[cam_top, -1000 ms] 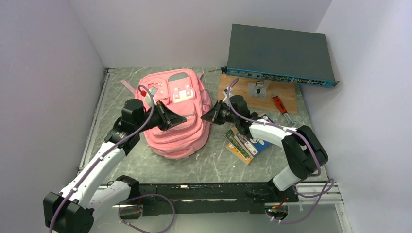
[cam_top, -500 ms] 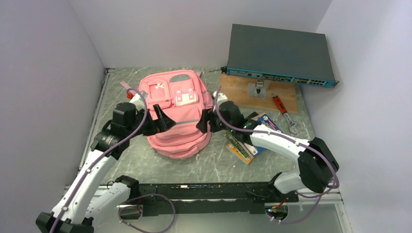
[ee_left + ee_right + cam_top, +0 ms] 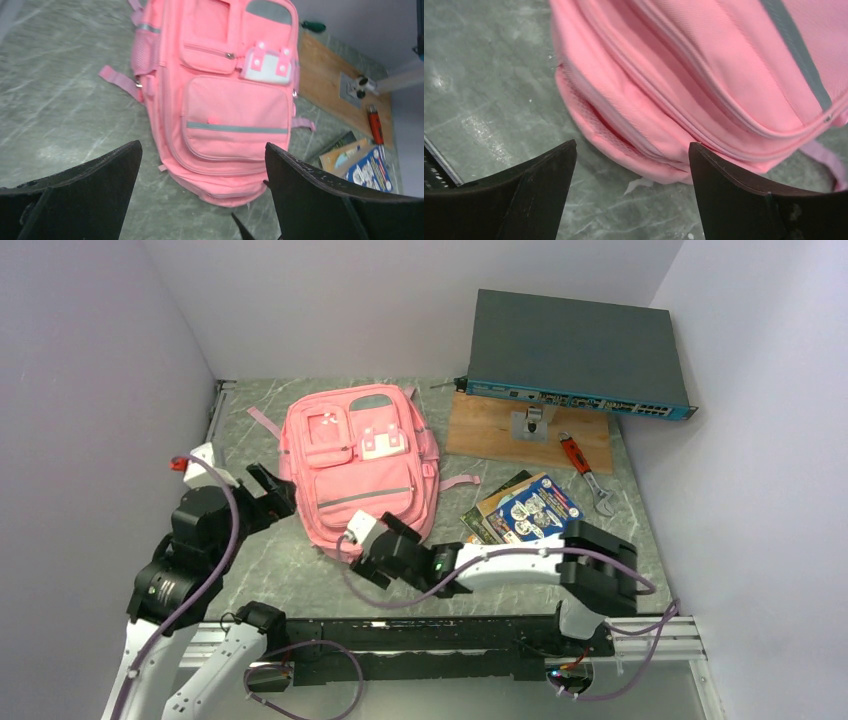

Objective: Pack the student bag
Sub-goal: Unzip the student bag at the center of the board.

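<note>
From the top, the student bag lies flat, front up, in the far-left part of the worktop. The left gripper sits just off its left side and the right gripper is by its near end. Some books lie toward the right edge.

Left wrist cam: fingers spread wide with nothing held, bag beyond.

Right wrist cam: same deal, fingers splayed and empty by the bag's near end.

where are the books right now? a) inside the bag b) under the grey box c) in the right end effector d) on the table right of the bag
d: the books lie flat on the table, right of the student bag.
</note>
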{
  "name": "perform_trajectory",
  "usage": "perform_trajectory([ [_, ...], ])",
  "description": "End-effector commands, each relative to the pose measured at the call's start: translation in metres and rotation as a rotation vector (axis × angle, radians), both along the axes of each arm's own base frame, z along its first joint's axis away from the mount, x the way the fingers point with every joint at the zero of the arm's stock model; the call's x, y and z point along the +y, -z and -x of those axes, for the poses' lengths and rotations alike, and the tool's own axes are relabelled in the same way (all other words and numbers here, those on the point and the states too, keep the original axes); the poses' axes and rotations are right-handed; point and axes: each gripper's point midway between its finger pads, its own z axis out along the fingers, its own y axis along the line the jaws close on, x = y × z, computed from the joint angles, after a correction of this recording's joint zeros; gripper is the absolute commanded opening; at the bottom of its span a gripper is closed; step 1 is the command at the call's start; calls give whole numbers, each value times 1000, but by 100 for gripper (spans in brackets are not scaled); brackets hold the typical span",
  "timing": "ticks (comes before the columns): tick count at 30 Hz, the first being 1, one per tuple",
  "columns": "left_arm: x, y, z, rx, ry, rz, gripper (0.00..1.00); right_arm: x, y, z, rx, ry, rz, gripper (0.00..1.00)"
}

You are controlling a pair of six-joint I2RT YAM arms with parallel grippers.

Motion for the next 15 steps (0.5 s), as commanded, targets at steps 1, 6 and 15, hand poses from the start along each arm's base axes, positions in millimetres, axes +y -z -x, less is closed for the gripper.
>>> perform_trajectory([
  [1, 34, -12, 11, -34, -172, -20, 99, 29, -22, -10, -262, -51, 68, 85],
  [6, 32, -3, 7, 13, -154, -62, 98, 30, -3, -34, -363, 80, 184, 88],
  [15, 2, 36, -16, 167, -37, -66, 100, 3, 47, -37, -258, 153, 167, 66],
])
